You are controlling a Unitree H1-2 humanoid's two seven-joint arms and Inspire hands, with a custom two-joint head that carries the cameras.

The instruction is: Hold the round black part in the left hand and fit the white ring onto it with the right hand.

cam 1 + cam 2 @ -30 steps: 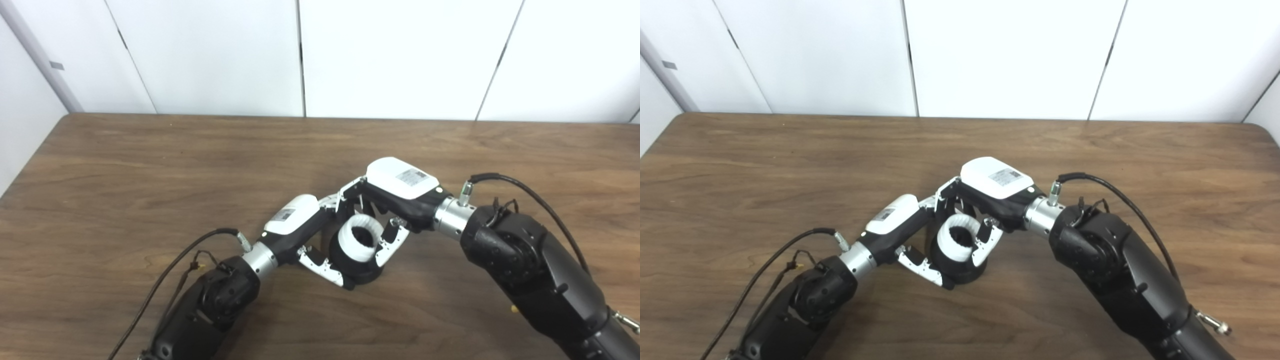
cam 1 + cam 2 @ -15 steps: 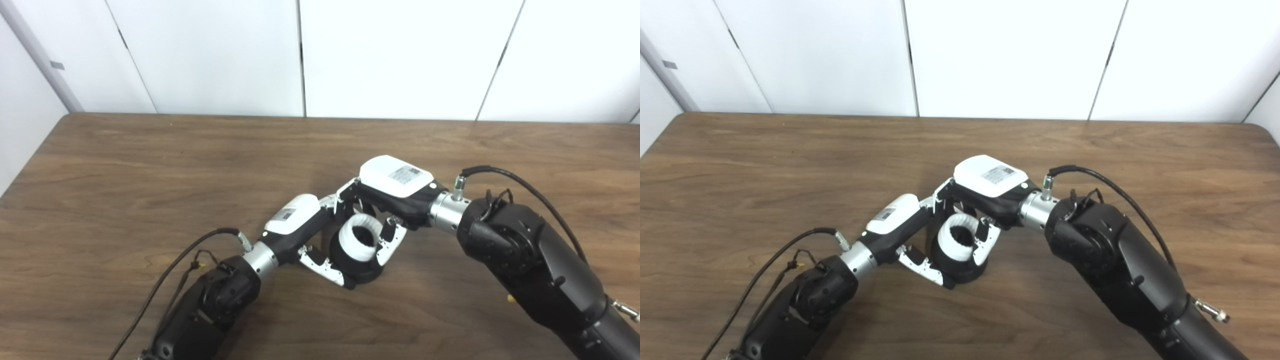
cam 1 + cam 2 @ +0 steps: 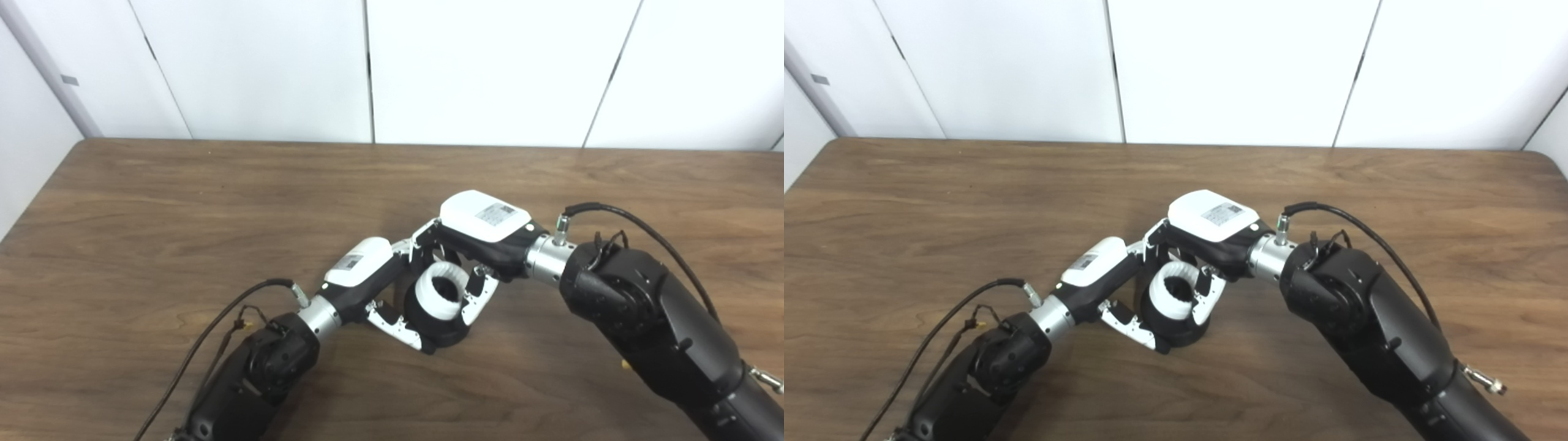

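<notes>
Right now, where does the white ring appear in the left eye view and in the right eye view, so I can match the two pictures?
Left eye view: the white ring is a little right of centre, below the middle.
Right eye view: the white ring sits at about the centre, below the middle.
Shared landmark: it sits on the round black part, between the left hand and the right hand.

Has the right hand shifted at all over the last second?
Yes, slightly. Against the table's wood grain, the right hand sits a little further left and toward the wall than a second ago, while the white ring stays put. Nothing changed in the last half second.
</notes>
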